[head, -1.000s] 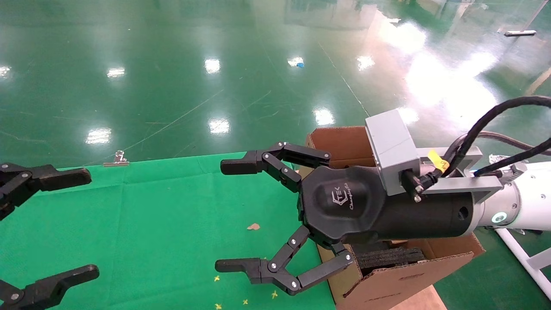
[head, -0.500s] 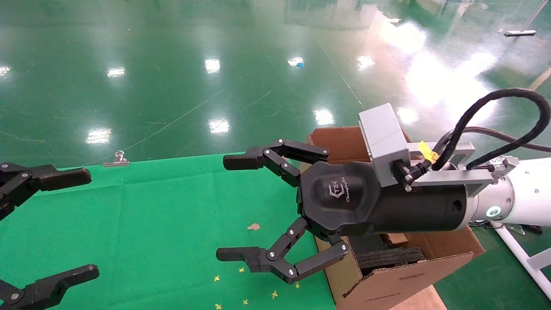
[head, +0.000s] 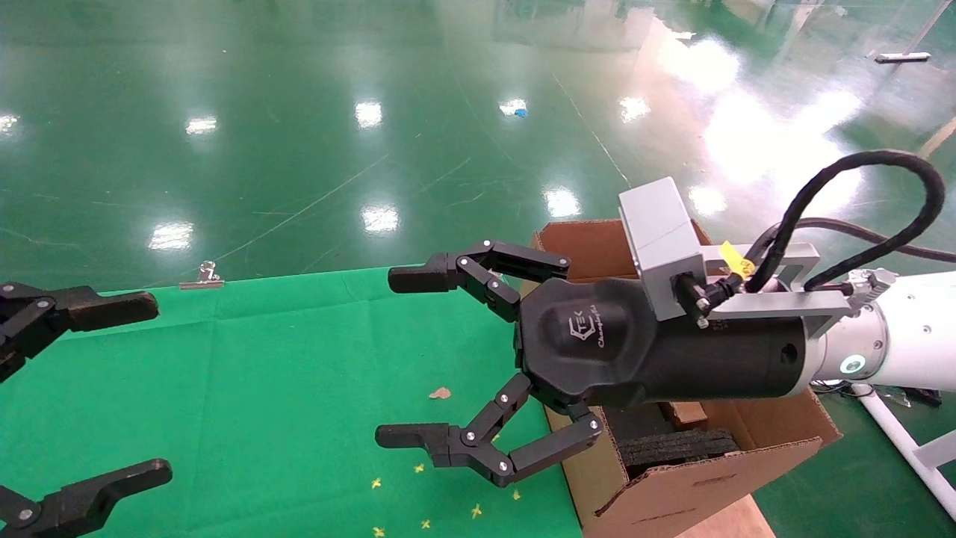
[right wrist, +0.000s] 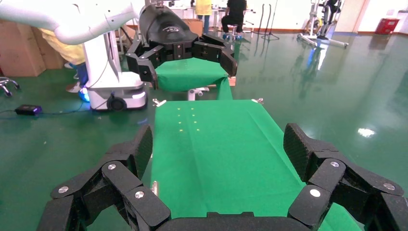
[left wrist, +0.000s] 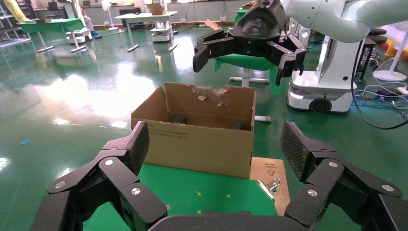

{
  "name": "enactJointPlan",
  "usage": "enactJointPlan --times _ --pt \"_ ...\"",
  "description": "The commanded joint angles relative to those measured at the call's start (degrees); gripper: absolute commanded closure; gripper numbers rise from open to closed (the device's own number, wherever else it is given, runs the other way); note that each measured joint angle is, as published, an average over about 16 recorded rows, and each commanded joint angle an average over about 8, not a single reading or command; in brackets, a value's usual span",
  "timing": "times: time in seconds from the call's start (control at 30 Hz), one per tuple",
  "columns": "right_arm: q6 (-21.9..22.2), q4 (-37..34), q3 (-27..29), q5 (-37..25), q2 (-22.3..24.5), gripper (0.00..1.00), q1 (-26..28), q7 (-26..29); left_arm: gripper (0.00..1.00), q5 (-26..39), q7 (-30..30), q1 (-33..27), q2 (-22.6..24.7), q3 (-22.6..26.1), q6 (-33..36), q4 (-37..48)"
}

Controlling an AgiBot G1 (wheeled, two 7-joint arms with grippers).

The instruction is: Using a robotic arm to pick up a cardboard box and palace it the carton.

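The right gripper (head: 396, 359) is held over the green cloth (head: 284, 373), just beside the carton (head: 694, 478). Its fingers are spread wide and nothing is held in them. The small cardboard box cannot be seen clearly; only a bit of brown is glimpsed in the carton by the black foam (head: 676, 447). The left gripper (head: 142, 388) is kept at the cloth's far left, wide open and empty.

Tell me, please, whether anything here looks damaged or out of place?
Yes: the carton has one upright flap torn ragged along its top edge, and a small brown scrap lies on the green cloth.
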Motion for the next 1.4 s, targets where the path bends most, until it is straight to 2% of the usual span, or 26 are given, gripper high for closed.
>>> enactJointPlan --times 0.03,1.4 --pt "0.02 -0.04 -0.04 -0.03 -0.01 0.00 0.04 0.01 0.00 0.00 0.00 0.00 0.00 0.00 0.00 0.00" --pt "0.10 -0.20 -0.25 -0.12 -0.03 0.00 0.22 0.07 0.00 0.00 0.00 0.00 0.00 0.00 0.00 0.00"
